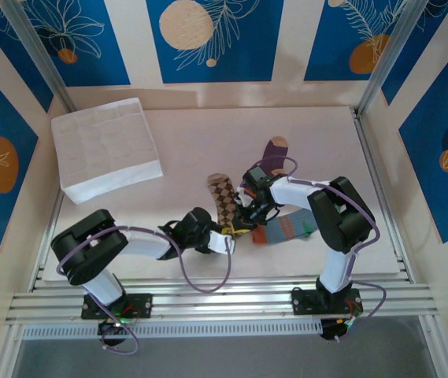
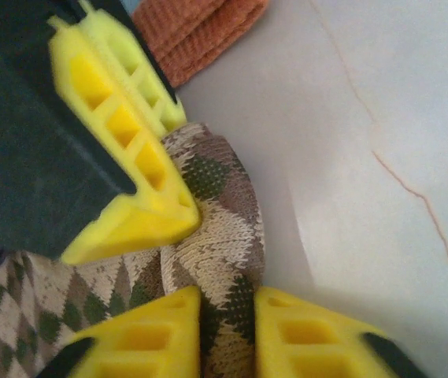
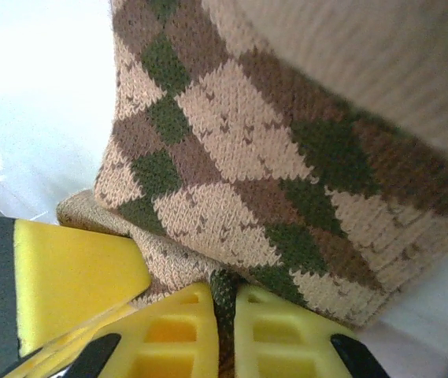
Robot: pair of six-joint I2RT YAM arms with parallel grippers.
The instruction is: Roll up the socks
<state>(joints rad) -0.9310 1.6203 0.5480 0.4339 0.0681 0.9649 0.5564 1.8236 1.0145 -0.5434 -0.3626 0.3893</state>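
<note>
Diamond-patterned sock, folded over itself. Below it, the right gripper pinches the sock's lower edge between closed yellow fingers. Left of the pinch, a black-backed yellow pad, perhaps another finger, touches the sock. Pale table lies upper left.

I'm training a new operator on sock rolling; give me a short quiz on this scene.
1. True or false: the left tool is shut on the diamond-patterned sock.
2. Which sock lies farthest from the robot? A purple sock, B blue-grey striped sock, C diamond-patterned sock.
3. Fill in: the white box sits at the far ____ of the table.
Key: 1 true; 2 A; 3 left.
</note>
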